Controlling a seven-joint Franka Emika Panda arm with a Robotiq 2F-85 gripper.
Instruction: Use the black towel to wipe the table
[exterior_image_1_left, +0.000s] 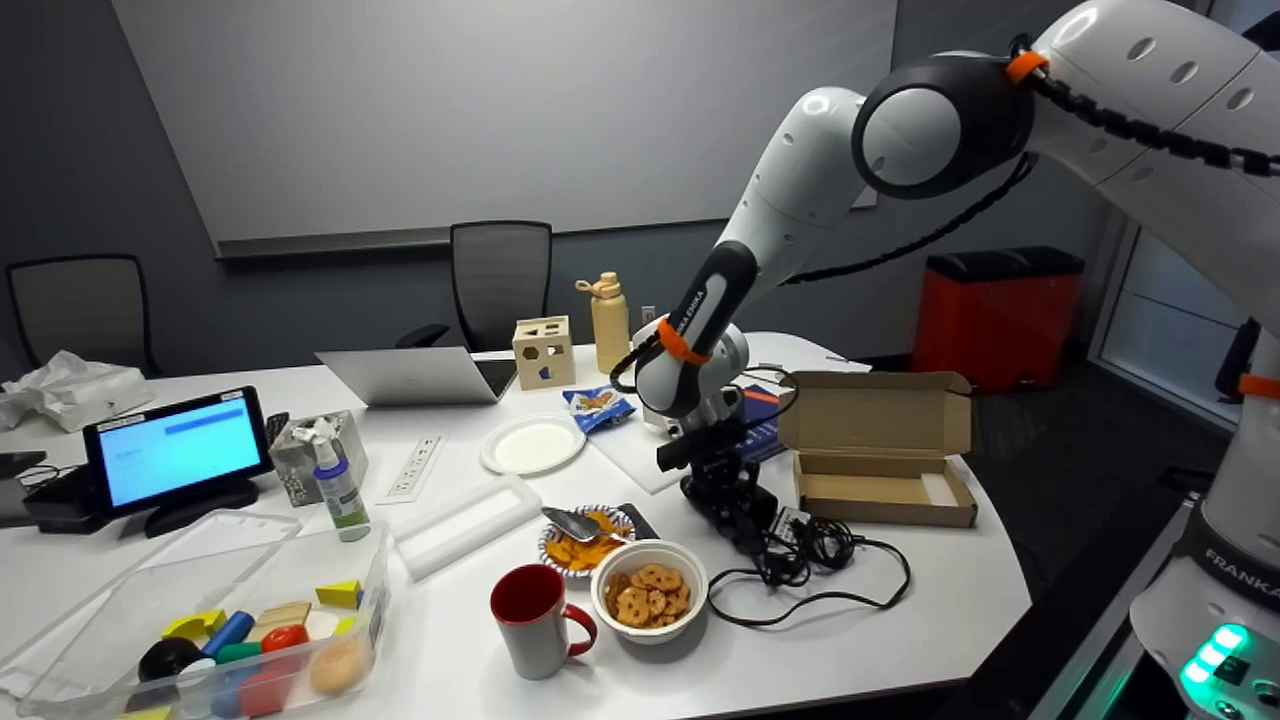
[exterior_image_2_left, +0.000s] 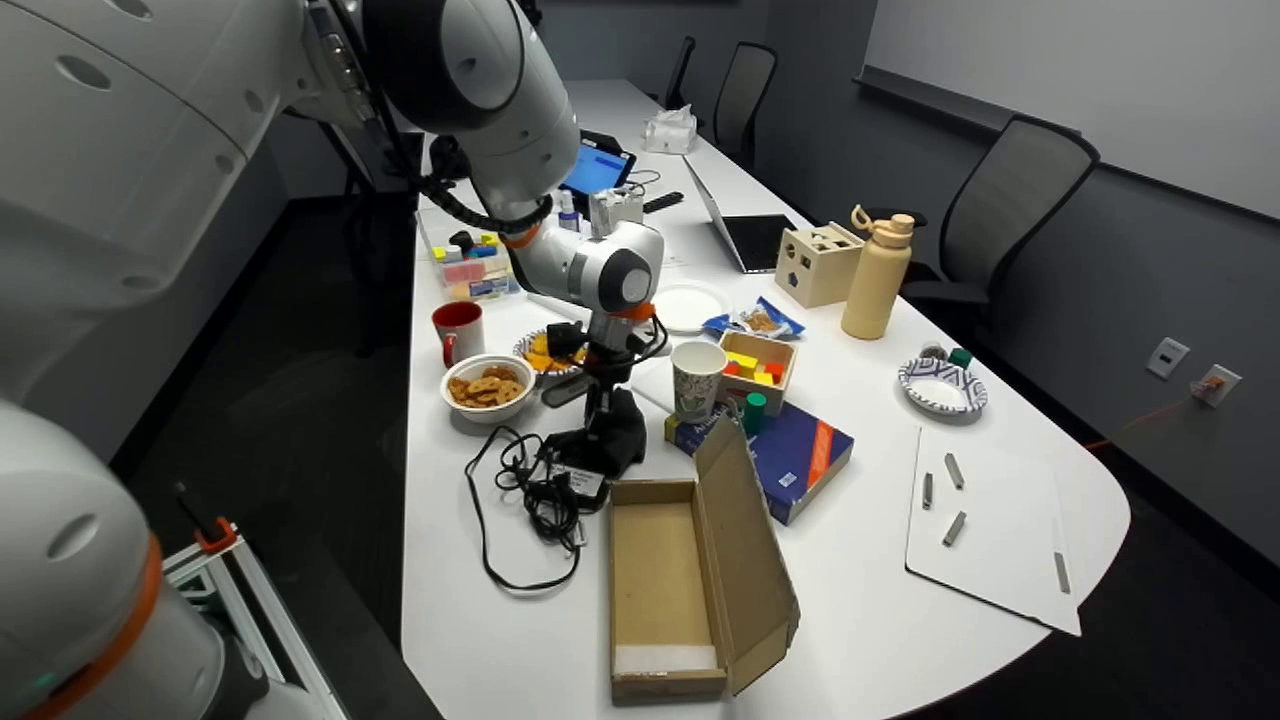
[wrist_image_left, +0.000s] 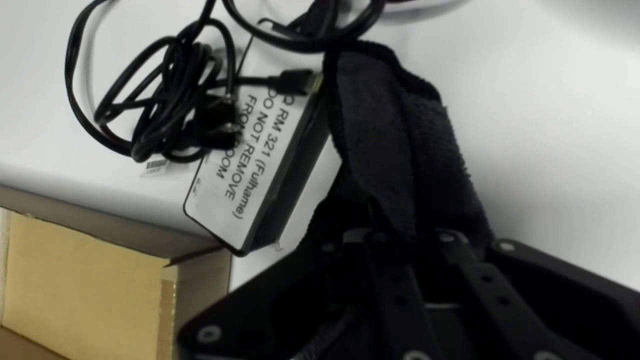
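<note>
The black towel hangs bunched from my gripper in the wrist view, its folds spread beyond the fingertips. In both exterior views the towel is below the gripper, low over the white table. The towel appears to touch the tabletop. The gripper is shut on the towel. The fingertips are dark and partly lost against the cloth.
A labelled black adapter box with coiled cables lies beside the towel. An open cardboard box, a blue book box, a cookie bowl, a chip bowl and a red-grey mug stand nearby.
</note>
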